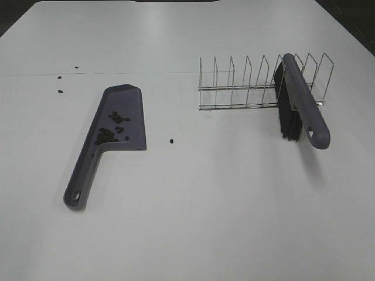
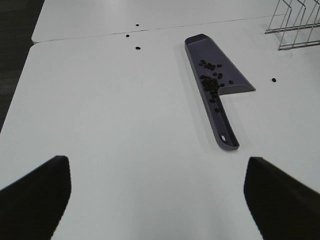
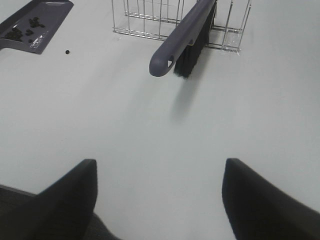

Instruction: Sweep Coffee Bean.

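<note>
Far ahead of open fingers (image 2: 40, 195): coffee bean (image 2: 212, 82) in dustpan (image 2: 235, 82).

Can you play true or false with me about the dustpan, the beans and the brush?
1. Most of the coffee beans lie inside the dustpan. True.
2. The brush lies flat on the table, far from the wire rack. False: it sits in the wire rack, with its handle sticking out.
3. A few beans still lie loose on the table. True: one lies just to the right of the dustpan in the high view, others to its upper left.
4. The left end effector is holding the dustpan. False: it is open and holds nothing, and the dustpan lies alone on the table.
</note>
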